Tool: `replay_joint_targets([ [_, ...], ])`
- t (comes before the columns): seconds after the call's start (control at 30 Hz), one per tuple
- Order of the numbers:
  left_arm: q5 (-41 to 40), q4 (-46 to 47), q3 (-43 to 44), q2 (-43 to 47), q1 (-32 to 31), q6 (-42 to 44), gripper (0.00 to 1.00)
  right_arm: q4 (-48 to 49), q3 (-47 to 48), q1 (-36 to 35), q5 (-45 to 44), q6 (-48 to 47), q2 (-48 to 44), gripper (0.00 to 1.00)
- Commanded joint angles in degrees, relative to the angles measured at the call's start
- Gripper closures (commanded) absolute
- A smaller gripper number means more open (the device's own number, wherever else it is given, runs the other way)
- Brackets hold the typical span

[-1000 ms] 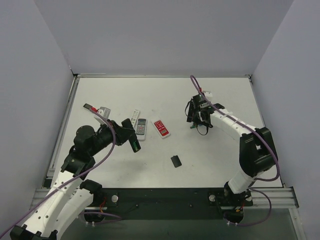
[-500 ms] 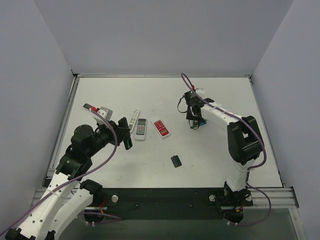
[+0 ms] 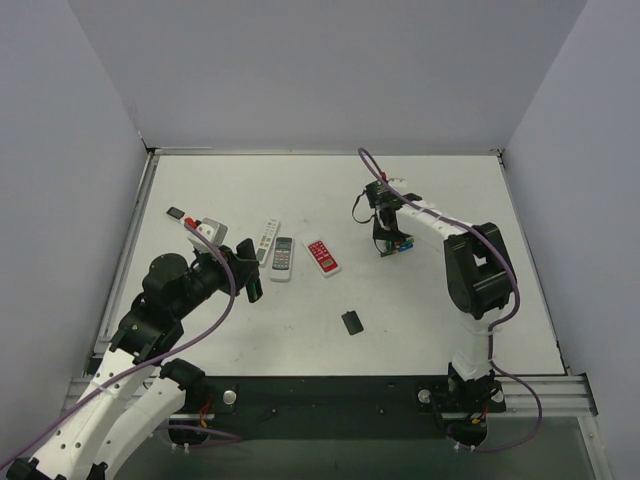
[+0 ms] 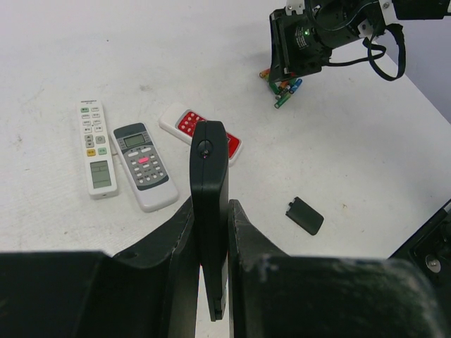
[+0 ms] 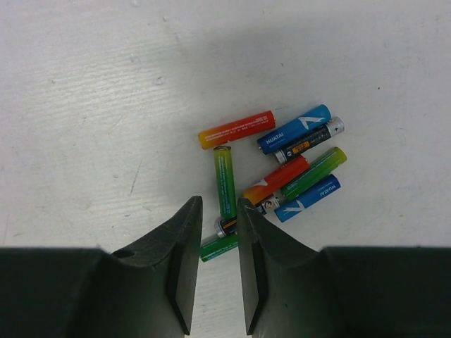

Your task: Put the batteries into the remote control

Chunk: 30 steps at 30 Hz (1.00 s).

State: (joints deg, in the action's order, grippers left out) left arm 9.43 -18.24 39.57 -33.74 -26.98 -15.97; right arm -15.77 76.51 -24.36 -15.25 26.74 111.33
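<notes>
Looking from above: remote control [image 3: 267, 236] lay left of centre, batteries [image 3: 398, 246] well apart at right. Left wrist: left gripper [image 4: 211, 208] clamped a black slim device [image 4: 209, 158]. Right wrist: right gripper [image 5: 219, 211] stood narrow over the pile; whether it gripped could not be told.

the left arm [image 3: 135, 340] rises from its base at the near left and leans forward with a bent elbow, wrist turned so the left end effector [image 4: 210, 211] points forward and to the right. its two fingers [image 4: 173, 239] are clamped against a slim black slab [image 4: 209, 158], held edge-up between them. the right arm [image 3: 470, 265] stands tall on its base, folds at the elbow and reaches far and leftward, the right end effector [image 5: 220, 208] pointing down at a slant. its fingertips stand a narrow slot apart; whether they pinch anything cannot be told.
</notes>
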Motion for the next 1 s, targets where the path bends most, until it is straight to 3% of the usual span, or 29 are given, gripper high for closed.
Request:
replay_joint_targets([
  [0.0, -0.6, 0.7, 0.4, 0.8, -0.7, 0.9, 1.0, -2.7, 2.5, 0.9, -2.0, -0.4, 1.5, 0.78],
  [0.3, 0.2, 1.3, 0.1, 1.0, -1.1, 0.2, 1.0, -2.9, 3.4, 1.9, -0.4, -0.8, 4.2, 0.81],
  [0.57, 0.8, 1.7, -0.1, 0.7, -1.1, -0.1, 1.0, -1.7, 3.7, 2.2, 3.8, -4.0, 4.9, 0.96],
  [0.83, 2.8, 4.2, -1.0, -0.4, -1.0, -3.8, 1.0, 1.3, 0.6, -0.9, 4.8, -7.8, -2.0, 1.0],
  [0.97, 6.0, 10.9, -3.7, -0.9, -0.9, -9.5, 1.0, 2.3, -0.9, -3.4, 4.7, -9.6, -6.9, 1.0],
])
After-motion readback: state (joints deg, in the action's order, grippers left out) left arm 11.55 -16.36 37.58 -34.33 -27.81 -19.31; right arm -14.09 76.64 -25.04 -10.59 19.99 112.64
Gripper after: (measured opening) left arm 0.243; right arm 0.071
